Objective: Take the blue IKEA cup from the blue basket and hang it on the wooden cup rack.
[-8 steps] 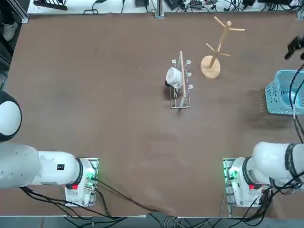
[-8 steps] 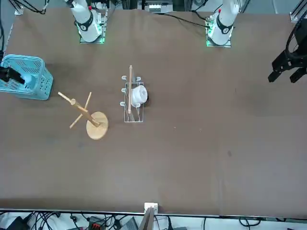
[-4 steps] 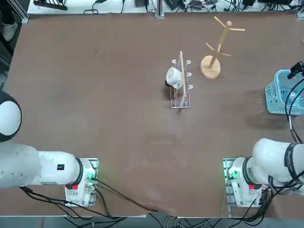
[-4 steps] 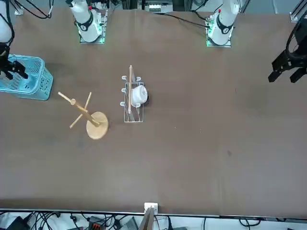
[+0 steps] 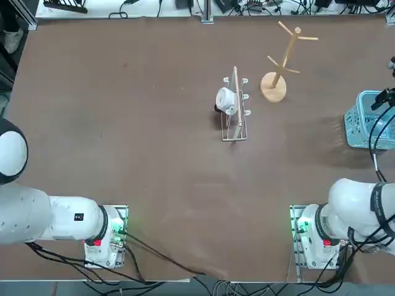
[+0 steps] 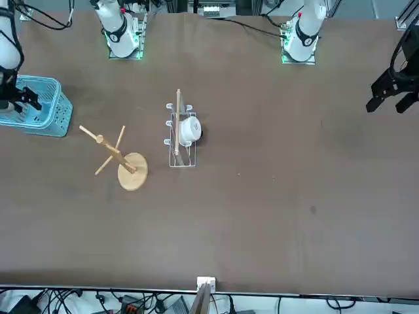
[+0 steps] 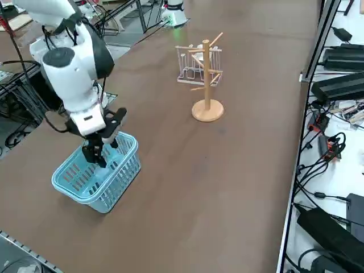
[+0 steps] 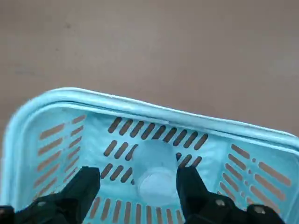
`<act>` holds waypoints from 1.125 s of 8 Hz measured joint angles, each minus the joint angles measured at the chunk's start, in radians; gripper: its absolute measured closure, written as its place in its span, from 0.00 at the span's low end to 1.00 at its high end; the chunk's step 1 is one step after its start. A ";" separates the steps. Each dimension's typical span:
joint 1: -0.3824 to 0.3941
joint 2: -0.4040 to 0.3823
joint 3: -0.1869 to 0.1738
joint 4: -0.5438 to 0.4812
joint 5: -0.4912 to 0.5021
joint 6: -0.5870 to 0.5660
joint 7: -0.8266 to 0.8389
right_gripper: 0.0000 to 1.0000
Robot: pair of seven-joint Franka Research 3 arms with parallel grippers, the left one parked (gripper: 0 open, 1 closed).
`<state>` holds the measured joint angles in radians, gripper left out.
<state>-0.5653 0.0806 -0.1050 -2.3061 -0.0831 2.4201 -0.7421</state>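
The right gripper (image 8: pixel 138 184) hangs over the basket (image 8: pixel 56 100), jaws spread wide. The cup (image 8: pixel 154 172) lies inside the basket, right between the two fingers, not touched. The rack (image 7: pixel 206 79) stands well apart.

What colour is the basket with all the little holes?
Light blue, almost turquoise. The basket shows best in the right wrist view, with the open tool above it.

- We see the blue IKEA cup (image 8: pixel 154 173), pale sky-blue, lying on its side inside the blue basket (image 7: pixel 116 181), on the basket's slotted floor.
- The basket, turquoise with lattice sides, sits near the table's right edge.
- The wooden cup rack (image 5: pixel 281 58) stands upright, well apart, its pegs bare.
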 joint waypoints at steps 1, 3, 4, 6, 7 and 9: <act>-0.013 0.033 0.000 0.000 0.000 0.030 -0.008 0.00; -0.037 0.087 0.000 0.001 0.000 0.054 -0.016 0.00; -0.046 0.103 0.000 0.001 0.000 0.058 -0.018 0.00; -0.055 0.124 0.000 0.001 0.000 0.060 -0.022 0.00; -0.059 0.131 0.000 0.001 0.000 0.062 -0.024 0.00; -0.062 0.137 0.000 0.001 0.000 0.065 -0.025 0.00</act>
<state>-0.6277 0.2173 -0.1048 -2.3050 -0.0831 2.4852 -0.7671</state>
